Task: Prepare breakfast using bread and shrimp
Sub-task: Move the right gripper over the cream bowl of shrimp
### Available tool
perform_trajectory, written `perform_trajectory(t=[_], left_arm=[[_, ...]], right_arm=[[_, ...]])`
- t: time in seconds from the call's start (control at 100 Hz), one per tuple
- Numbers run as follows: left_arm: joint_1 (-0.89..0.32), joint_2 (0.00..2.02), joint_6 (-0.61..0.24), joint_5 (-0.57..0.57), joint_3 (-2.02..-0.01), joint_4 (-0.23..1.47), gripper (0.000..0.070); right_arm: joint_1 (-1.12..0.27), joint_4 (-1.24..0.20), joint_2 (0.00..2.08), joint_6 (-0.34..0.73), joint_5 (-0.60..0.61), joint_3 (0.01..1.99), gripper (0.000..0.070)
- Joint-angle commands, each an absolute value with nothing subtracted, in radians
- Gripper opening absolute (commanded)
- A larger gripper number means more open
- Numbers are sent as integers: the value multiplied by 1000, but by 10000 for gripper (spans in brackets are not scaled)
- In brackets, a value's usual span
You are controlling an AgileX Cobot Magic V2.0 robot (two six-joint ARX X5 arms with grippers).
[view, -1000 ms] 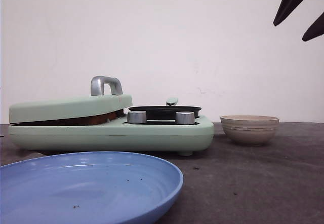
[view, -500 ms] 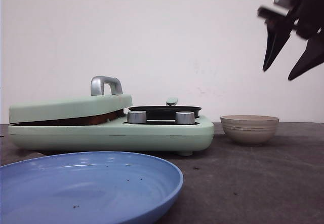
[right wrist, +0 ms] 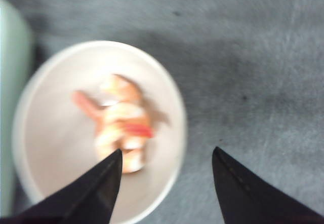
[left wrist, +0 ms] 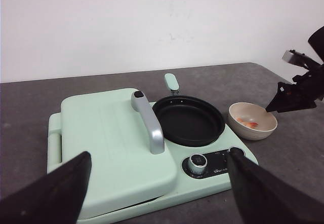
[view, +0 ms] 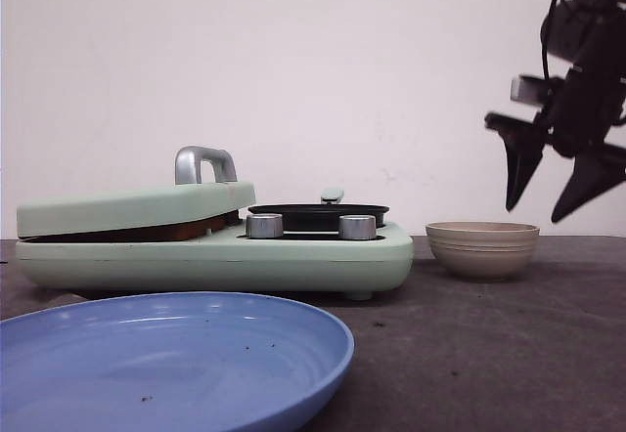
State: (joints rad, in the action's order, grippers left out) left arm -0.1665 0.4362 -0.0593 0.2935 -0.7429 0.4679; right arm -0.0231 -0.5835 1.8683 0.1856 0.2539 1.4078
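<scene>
The shrimp point(right wrist: 121, 125) point(left wrist: 248, 123), small orange-pink pieces, lie in a beige bowl point(view: 482, 248) point(left wrist: 252, 133) point(right wrist: 50, 133) right of the mint-green breakfast maker point(view: 215, 256) point(left wrist: 111, 148). My right gripper point(view: 535, 214) point(right wrist: 168, 149) hangs open just above the bowl's right side, one finger over the shrimp, the other over the table. My left gripper point(left wrist: 159, 154) is open and empty well back in front of the maker. The bread is hidden; a brown strip shows in the slit under the lid and I cannot tell what it is.
An empty black pan point(left wrist: 188, 120) point(view: 318, 212) sits in the maker's right half, behind two silver knobs point(view: 264, 226). The lid carries a grey handle point(left wrist: 149, 122). A blue plate point(view: 166, 359) lies at the front left. A white wall stands behind the dark table.
My right gripper has come down from the upper right corner of the front view and now hangs just above the bowl. Nothing else has moved.
</scene>
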Motion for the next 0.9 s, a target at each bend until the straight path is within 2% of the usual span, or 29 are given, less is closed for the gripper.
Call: perform_trajectory(t=[0.0, 0.8, 0.84, 0.89], left_arm=[[-168, 437, -39, 292, -744, 457, 469], [-168, 437, -37, 288, -744, 456, 469], [-168, 437, -37, 288, -744, 456, 469], [-168, 437, -36, 288, -744, 457, 469]], right_arm=[[-17, -568, 1905, 170, 251, 1433, 348], [-19, -494, 2013, 171, 289, 1433, 347], [-22, -494, 2014, 171, 287, 1433, 329], [-23, -492, 2018, 171, 288, 1433, 264]])
